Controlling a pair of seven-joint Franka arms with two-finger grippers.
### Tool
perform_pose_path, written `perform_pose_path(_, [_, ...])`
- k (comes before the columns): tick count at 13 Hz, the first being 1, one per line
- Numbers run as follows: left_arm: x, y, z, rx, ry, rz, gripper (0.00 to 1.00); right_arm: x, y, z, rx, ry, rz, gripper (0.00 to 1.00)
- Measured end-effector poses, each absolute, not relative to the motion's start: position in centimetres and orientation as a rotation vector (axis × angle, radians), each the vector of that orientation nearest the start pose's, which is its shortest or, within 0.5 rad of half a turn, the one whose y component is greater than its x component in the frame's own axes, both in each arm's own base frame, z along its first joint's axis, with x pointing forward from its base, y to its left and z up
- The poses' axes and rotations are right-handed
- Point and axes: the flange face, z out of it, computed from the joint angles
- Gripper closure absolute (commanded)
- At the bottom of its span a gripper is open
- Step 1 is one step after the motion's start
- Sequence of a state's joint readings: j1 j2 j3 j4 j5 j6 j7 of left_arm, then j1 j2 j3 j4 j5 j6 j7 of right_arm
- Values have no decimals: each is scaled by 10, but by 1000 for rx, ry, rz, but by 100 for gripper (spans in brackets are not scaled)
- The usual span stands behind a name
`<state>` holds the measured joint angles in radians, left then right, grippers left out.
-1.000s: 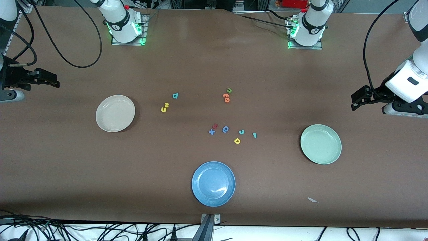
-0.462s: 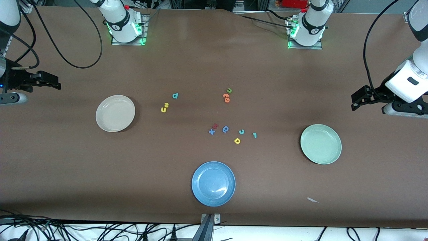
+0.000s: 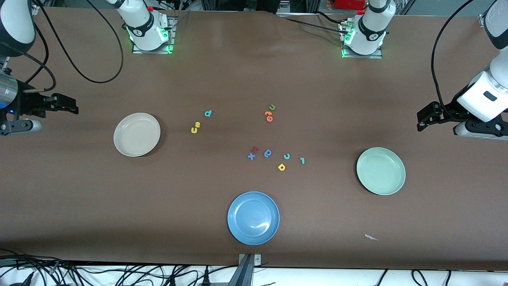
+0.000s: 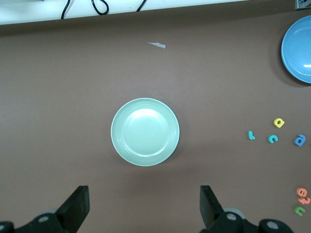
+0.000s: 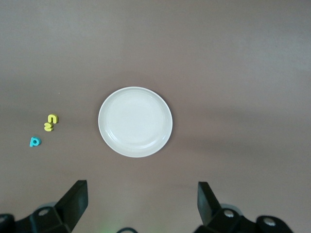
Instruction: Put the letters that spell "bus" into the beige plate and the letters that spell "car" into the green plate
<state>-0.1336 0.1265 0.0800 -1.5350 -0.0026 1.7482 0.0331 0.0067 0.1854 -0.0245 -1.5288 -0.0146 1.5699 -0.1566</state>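
The beige plate (image 3: 137, 134) (image 5: 135, 122) lies toward the right arm's end. Beside it lie the teal b (image 3: 208, 114) (image 5: 35, 141) and the touching yellow u and s (image 3: 194, 129) (image 5: 50, 122). The green plate (image 3: 381, 171) (image 4: 145, 132) lies toward the left arm's end. The teal c (image 3: 286, 156) (image 4: 273, 139), teal r (image 3: 302, 160) (image 4: 251, 135) and yellow a (image 3: 281, 167) (image 4: 278, 123) sit mid-table. Both plates hold nothing. My right gripper (image 3: 72, 107) (image 5: 142, 201) hangs open over bare table beside the beige plate. My left gripper (image 3: 420, 120) (image 4: 144, 204) waits open near the green plate.
A blue plate (image 3: 253, 218) sits near the front edge. A green u (image 3: 272, 107) and orange letters (image 3: 268, 116) lie farther back. A blue round letter (image 3: 268, 153), a blue x (image 3: 251, 156) and a red letter (image 3: 256, 149) lie beside the c. A paper scrap (image 3: 371, 237) lies near the front.
My right gripper has shifted a little toward the beige plate. The left arm, the letters and the plates have not moved.
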Motion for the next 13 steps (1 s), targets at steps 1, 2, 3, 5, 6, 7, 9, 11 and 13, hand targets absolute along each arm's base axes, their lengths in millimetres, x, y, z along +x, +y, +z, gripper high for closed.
perform_pose_path(1, [607, -36, 585, -3129, 137, -137, 0, 606, -9, 526, -3131, -225, 232, 0])
perform_pose_path(2, [607, -36, 585, -3129, 137, -137, 0, 610, -8, 515, -3130, -229, 239, 0])
perform_pose_path(3, [607, -36, 585, -3129, 137, -137, 0, 614, -6, 505, -3129, -235, 232, 0])
perform_pose_path(5, [607, -36, 585, -3129, 137, -137, 0, 617, 5, 487, -3125, -261, 231, 0])
perform_pose_path(6, [607, -36, 585, -3129, 137, -137, 0, 617, 11, 484, -3124, -268, 232, 0])
perform_pose_path(7, [607, -36, 585, -3129, 137, -137, 0, 616, 15, 484, -3124, -263, 232, 0])
perform_pose_path(9, [607, -36, 585, -3129, 137, -137, 0, 616, 29, 484, -3119, -256, 232, 0])
perform_pose_path(11, [607, -36, 585, -3129, 137, -137, 0, 617, 62, 477, -3124, -249, 214, 0])
perform_pose_path(13, [607, -36, 585, -3129, 138, -137, 0, 616, 96, 453, -3134, -184, 182, 0])
